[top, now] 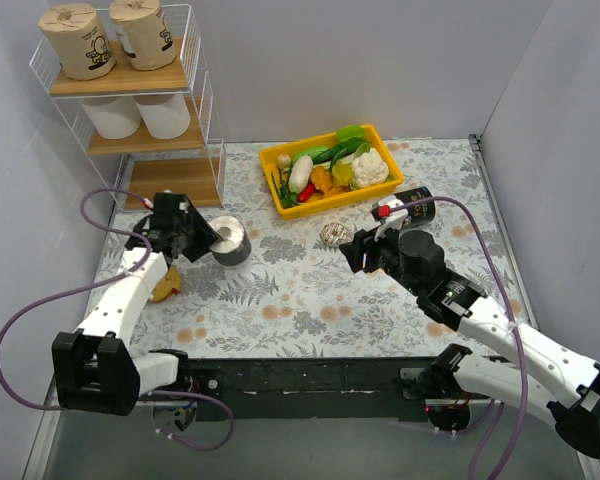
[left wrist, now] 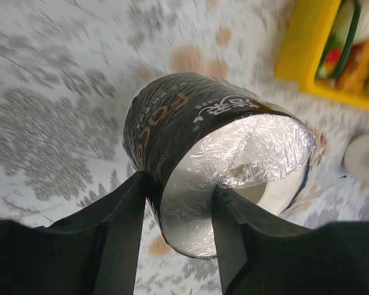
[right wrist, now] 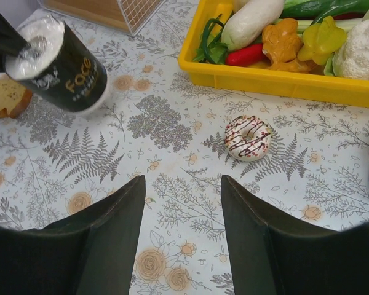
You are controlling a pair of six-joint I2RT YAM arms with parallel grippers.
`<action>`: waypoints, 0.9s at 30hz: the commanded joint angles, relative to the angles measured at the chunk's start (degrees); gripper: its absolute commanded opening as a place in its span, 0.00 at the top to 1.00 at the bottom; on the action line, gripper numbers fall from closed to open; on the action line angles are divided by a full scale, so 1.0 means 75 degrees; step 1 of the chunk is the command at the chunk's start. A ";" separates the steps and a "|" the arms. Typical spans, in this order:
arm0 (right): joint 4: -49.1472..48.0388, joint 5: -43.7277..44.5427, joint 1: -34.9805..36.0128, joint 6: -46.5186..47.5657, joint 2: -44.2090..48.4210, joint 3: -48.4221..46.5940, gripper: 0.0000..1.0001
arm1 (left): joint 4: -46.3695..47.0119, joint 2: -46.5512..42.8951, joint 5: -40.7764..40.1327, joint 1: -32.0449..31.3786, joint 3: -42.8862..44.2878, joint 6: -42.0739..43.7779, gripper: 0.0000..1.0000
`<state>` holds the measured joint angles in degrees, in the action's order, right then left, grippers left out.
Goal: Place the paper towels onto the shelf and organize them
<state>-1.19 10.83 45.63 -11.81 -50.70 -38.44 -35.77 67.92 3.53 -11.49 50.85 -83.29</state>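
Observation:
My left gripper (top: 208,237) is shut on a black-wrapped paper towel roll (top: 231,241), pinching its rim between the fingers (left wrist: 135,209). The roll (left wrist: 172,117) is tilted, low over the table, in front of the shelf; it also shows in the right wrist view (right wrist: 64,64). The white wire shelf (top: 195,100) stands at the far left. It holds two tan rolls (top: 110,38) on the top board and two white rolls (top: 138,115) on the middle board; the bottom board (top: 175,180) is bare. A second black roll (top: 417,199) lies behind my right arm. My right gripper (top: 356,250) is open and empty, also seen in its wrist view (right wrist: 183,184).
A yellow bin (top: 280,195) of vegetables stands at the back middle, and shows in the right wrist view (right wrist: 264,80). A small patterned doughnut-like toy (right wrist: 248,136) lies just ahead of the right gripper. A piece of bread (top: 165,286) lies under the left arm. Grey walls close both sides.

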 commanded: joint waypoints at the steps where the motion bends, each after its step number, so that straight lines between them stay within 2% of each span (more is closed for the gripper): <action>1: 0.0147 0.0219 -0.0013 -0.0054 0.0570 0.0015 0.39 | 0.0117 0.0014 0.0057 0.1365 0.0766 0.0452 0.73; 2: 0.0147 0.0243 -0.0013 -0.0042 0.0642 0.0027 0.39 | 0.0221 0.0095 0.0033 0.1971 0.0767 0.0464 0.73; 4: 0.0368 0.0278 -0.0013 -0.0030 0.0887 0.0015 0.39 | 0.0525 0.0213 0.0150 0.2490 0.0685 0.0371 0.72; 5: 0.0428 0.0255 -0.0002 -0.0042 0.0947 0.0004 0.39 | 0.0805 0.0445 0.0266 0.3096 0.0627 0.0324 0.73; 9: 0.0674 0.0150 -0.0002 -0.0170 0.1228 -0.0137 0.39 | 0.1475 0.1137 0.1180 0.4295 0.0708 -0.0343 0.76; 13: 0.0943 -0.0236 -0.0001 -0.0405 0.1474 -0.0230 0.39 | 0.2166 0.1665 0.0727 0.4578 0.1047 -0.0976 0.75; 19: 0.1412 0.0125 -0.0001 -0.0440 0.2001 -0.0453 0.38 | 0.2542 0.2637 0.0209 0.4613 0.1949 -0.1399 0.73; 27: 0.1425 0.0091 -0.0001 -0.0487 0.2166 -0.0886 0.38 | 0.2730 0.3681 -0.0377 0.4637 0.2957 -0.1703 0.73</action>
<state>10.57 10.81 45.63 -14.94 -34.85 -41.41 -18.24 93.82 3.75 23.09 68.49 -93.95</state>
